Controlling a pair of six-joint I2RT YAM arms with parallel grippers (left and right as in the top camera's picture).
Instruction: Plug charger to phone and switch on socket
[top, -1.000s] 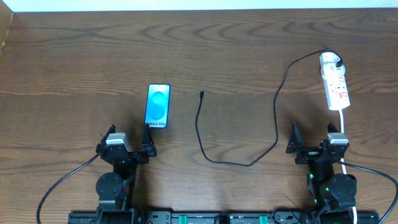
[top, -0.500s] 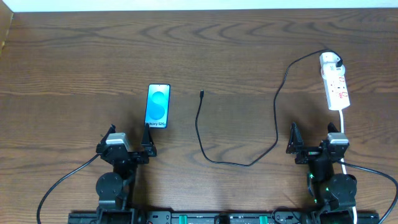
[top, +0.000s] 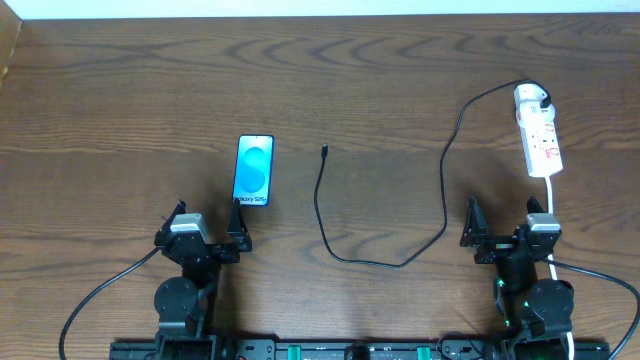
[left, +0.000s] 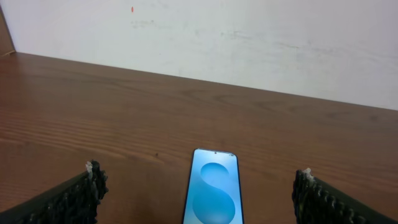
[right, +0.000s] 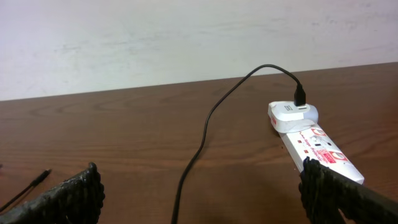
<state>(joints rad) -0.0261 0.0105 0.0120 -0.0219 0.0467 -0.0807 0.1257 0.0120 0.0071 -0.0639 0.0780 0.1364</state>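
The phone (top: 254, 171) lies face up with a blue screen, left of centre; in the left wrist view the phone (left: 213, 190) sits just ahead, between the fingers. The charger's black cable (top: 400, 262) loops across the middle, its connector tip (top: 325, 151) lying right of the phone. Its white plug head (top: 530, 97) sits in the white socket strip (top: 541, 142) at the far right, also seen as the socket (right: 317, 144) with the cable (right: 208, 118) in the right wrist view. My left gripper (top: 207, 223) and right gripper (top: 503, 219) both stand open and empty near the front edge.
The socket's white cord (top: 550, 195) runs down past the right arm. A pale wall (left: 249, 37) rises behind the table's far edge. Bare wood table (top: 120, 110) spreads around the objects.
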